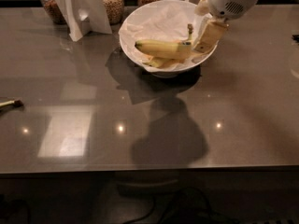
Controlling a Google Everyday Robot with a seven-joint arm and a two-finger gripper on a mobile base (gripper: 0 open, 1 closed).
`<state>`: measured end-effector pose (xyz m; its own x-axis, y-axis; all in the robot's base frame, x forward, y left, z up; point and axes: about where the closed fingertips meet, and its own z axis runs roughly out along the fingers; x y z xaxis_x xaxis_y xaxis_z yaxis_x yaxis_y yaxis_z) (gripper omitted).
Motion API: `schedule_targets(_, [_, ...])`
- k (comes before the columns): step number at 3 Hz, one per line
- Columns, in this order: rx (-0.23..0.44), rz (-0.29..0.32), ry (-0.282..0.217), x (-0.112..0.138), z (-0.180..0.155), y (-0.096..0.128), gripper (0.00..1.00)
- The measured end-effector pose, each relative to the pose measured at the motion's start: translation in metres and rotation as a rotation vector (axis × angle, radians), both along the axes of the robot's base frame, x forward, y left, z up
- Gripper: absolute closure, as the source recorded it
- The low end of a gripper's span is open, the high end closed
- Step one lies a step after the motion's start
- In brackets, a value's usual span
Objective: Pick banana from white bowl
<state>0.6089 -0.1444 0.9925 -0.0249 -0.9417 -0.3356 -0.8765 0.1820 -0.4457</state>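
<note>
White bowl (127,46): large, round, glossy, upright on the far half of the table, lined with crumpled white paper.

Banana (161,48): yellow, gently curved, lying lengthwise across the front half of the bowl on the paper. Its blunt end points left and its thin brownish stem turns upward at the right.

Gripper (202,43): over the bowl's right rim, at the banana's stem end.
</note>
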Motion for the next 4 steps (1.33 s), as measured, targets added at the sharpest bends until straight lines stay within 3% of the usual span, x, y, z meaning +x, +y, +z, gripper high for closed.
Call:
schedule_targets(2, [0.016, 0.060, 0.038, 0.010, -0.013, 0.033, 0.34])
schedule_targets(4, [0.023, 0.078, 0.053, 0.027, -0.039, 0.040, 0.37])
